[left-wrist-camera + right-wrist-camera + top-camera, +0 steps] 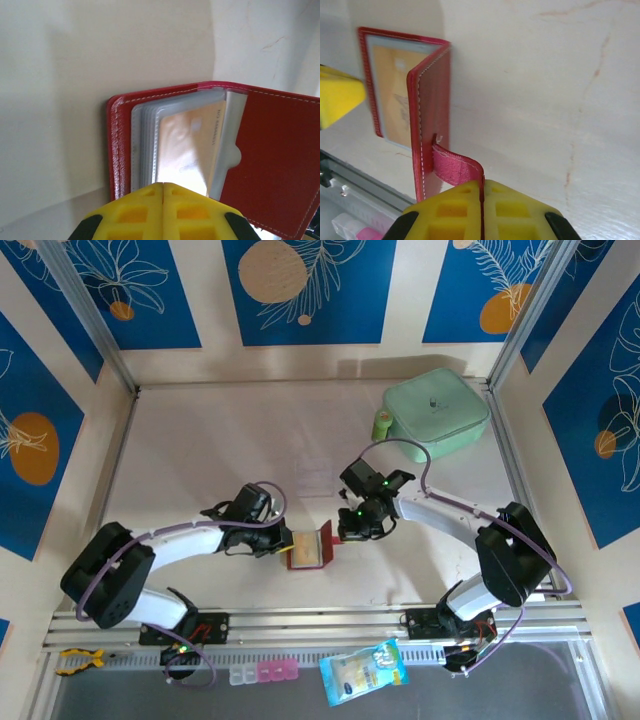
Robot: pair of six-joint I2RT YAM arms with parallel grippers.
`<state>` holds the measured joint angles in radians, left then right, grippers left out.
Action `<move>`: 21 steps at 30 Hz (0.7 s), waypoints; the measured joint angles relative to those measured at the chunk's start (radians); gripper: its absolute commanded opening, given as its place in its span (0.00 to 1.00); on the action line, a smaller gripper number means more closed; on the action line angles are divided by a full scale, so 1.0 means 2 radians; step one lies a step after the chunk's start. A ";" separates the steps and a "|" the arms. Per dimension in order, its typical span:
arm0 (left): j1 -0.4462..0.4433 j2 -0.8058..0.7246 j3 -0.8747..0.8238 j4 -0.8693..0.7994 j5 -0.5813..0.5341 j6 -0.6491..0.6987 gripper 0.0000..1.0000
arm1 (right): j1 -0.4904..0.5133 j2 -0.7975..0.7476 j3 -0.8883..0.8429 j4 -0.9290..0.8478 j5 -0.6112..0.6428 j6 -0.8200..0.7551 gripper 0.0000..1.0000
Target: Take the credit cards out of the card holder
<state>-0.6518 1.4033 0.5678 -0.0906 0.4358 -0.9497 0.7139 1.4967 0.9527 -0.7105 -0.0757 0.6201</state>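
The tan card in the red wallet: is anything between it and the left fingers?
Yes, the clear pocket covers the tan card. The left fingers are closed at that pocket's edge. The red wallet is open, its tab held in the right fingers.

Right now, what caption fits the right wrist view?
Right gripper pinches the snap tab of the open red card holder, tan card inside.

In front of the left claw (163, 192), the card holder (280, 150) looks like matt red grained leather with pale stitching. Its pockets (145, 145) are glossy greyish clear plastic; the tan card (187, 145) inside shines softly. The snap tab (455, 167) at the tips of the right claw (482, 189) has a rough, fuzzy edge. Both claws' pads (450, 215) are matt yellow moulded plastic or foam. The surface (545, 100) below is matt off-white, scuffed and stained.
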 measured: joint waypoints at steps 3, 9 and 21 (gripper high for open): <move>-0.001 0.001 0.000 0.000 -0.001 -0.001 0.00 | -0.006 0.000 -0.018 0.002 0.001 0.000 0.00; -0.001 0.005 0.000 -0.002 -0.009 -0.006 0.00 | -0.010 0.014 -0.033 0.019 0.006 -0.002 0.00; -0.001 0.006 -0.011 -0.011 -0.030 -0.009 0.00 | -0.010 0.065 -0.039 0.053 0.020 -0.002 0.04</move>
<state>-0.6533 1.4155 0.5453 -0.1123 0.3767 -0.9672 0.6930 1.6276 0.8745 -0.6041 -0.0364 0.6163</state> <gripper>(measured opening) 0.060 0.065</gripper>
